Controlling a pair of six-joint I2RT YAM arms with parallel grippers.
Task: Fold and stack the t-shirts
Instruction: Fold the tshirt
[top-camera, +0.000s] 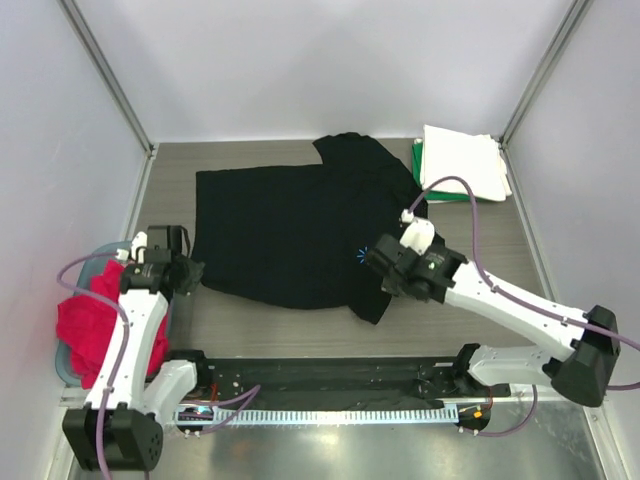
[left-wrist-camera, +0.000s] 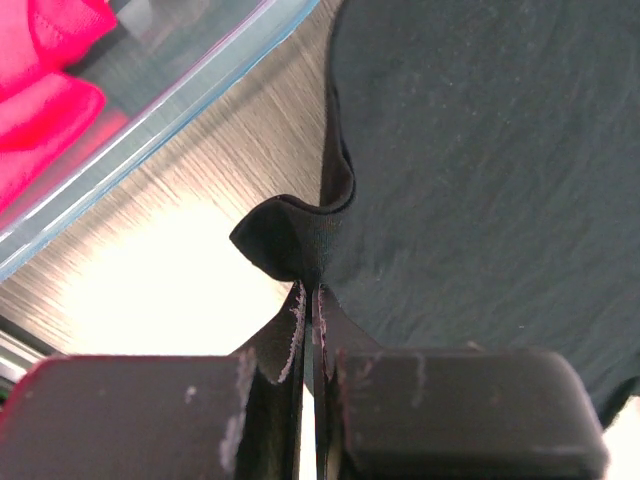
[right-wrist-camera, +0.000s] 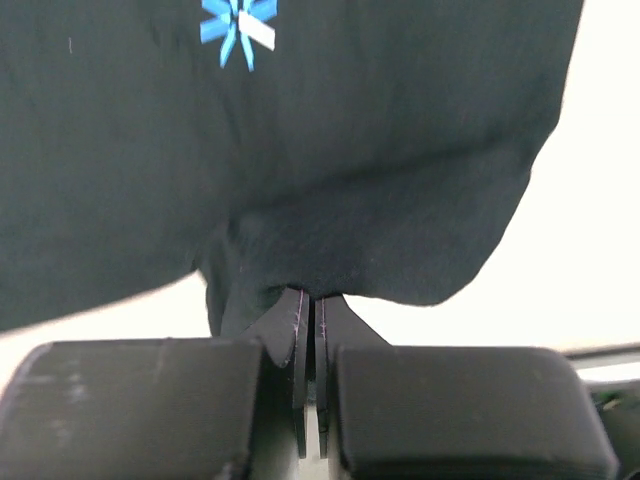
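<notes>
Two arms share a grey wood-grain table enclosed by pale walls. A black t-shirt with a small blue star print lies spread mid-table. The left gripper pinches its left edge, and the right gripper is clamped on its near right corner. A folded white t-shirt rests at the far right.

My left arm stands at the near left, elbow bent. My left gripper is raised, jaws pressed together on the black t-shirt. My right arm stretches in from the near right, and my right gripper pinches the same shirt.
</notes>
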